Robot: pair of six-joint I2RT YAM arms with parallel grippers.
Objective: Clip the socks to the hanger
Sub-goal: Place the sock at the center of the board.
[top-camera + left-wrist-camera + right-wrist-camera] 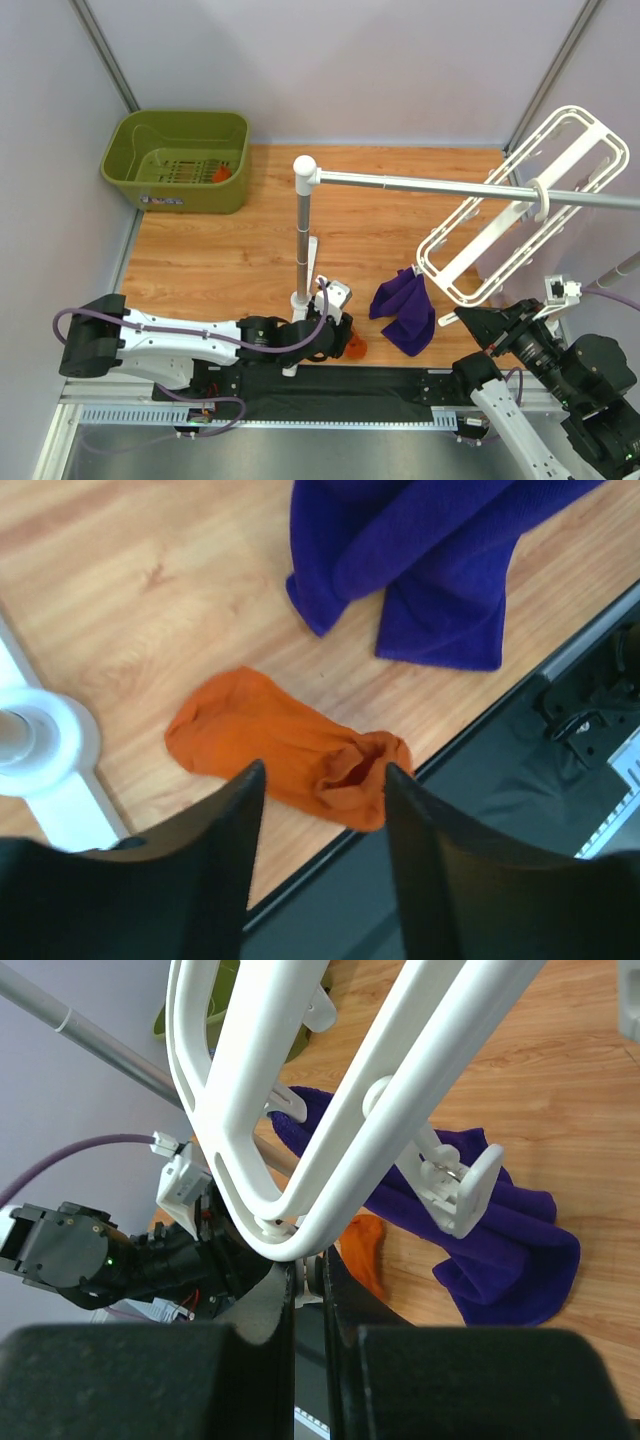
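Note:
One orange sock (pixel 357 347) lies flat on the wooden table near its front edge. In the left wrist view the sock (pixel 290 745) lies just beyond my fingers. My left gripper (pixel 322 775) is open above the sock's cuff end, not touching it; it also shows in the top view (pixel 345 338). A second orange sock (pixel 222 174) lies in the green basket. The white hanger (pixel 520 205) hangs tilted from the silver rail. My right gripper (pixel 310 1270) is shut on a small clip piece at the hanger's (pixel 330 1110) lowest corner; the top view shows it there too (pixel 462 318).
A dark purple cloth (pixel 405 310) hangs from a clip of the hanger, right of the sock. The white post (pixel 303 240) with its base (pixel 40 740) stands just left of the sock. The silver rail (pixel 450 187) spans rightward. The green basket (pixel 178 160) sits far left.

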